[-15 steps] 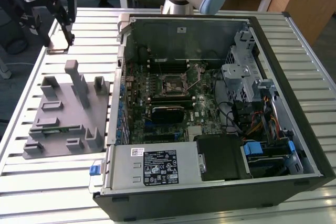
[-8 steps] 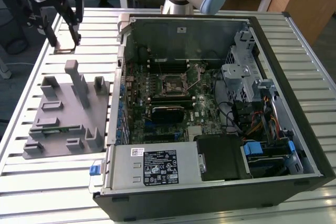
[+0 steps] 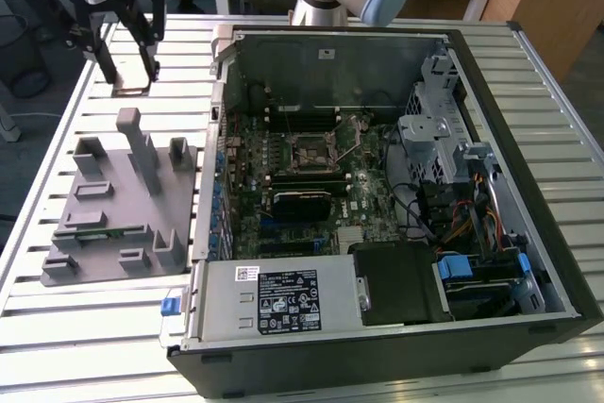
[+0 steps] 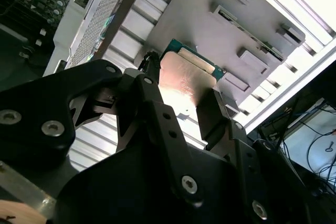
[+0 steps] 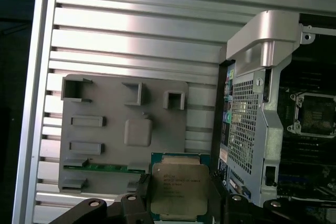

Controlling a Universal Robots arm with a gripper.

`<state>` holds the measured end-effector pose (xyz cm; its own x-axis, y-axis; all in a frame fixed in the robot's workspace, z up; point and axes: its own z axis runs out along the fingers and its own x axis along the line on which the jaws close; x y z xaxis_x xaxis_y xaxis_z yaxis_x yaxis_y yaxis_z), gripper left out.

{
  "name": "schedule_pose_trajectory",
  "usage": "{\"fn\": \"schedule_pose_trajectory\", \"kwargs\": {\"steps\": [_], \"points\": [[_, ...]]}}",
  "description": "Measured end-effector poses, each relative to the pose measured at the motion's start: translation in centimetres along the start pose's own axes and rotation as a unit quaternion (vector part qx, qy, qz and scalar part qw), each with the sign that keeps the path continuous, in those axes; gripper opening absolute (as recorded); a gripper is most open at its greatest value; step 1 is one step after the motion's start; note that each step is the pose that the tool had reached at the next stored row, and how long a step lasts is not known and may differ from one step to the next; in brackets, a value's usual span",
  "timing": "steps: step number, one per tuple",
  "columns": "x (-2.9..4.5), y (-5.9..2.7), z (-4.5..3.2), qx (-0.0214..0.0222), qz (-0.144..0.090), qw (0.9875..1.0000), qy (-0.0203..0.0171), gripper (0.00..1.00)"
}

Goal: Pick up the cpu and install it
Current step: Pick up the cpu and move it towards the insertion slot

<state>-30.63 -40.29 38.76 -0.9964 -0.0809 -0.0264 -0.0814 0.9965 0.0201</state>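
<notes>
So the black two-fingered gripper [image 3: 132, 71] hangs over the slatted aluminium table [image 3: 57, 327], up by its back corner on the exterior view's left. It's pinching the small square silvery-topped cpu [image 5: 180, 187] by two opposite edges (metal lid facing the first wrist view). A grey plastic fixture plate [image 3: 104, 224] lies below it. Beside that sits the open black computer case [image 3: 396, 365], its metal-framed motherboard socket [image 3: 316, 153] well apart from the chip.
</notes>
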Motion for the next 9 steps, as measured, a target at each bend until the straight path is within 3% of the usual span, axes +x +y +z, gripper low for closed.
{"fn": "schedule_pose_trajectory", "kwargs": {"steps": [9], "points": [[-1.76, -0.15, 0.04, 0.0, 0.0, 1.0, 0.0, 0.53]]}}
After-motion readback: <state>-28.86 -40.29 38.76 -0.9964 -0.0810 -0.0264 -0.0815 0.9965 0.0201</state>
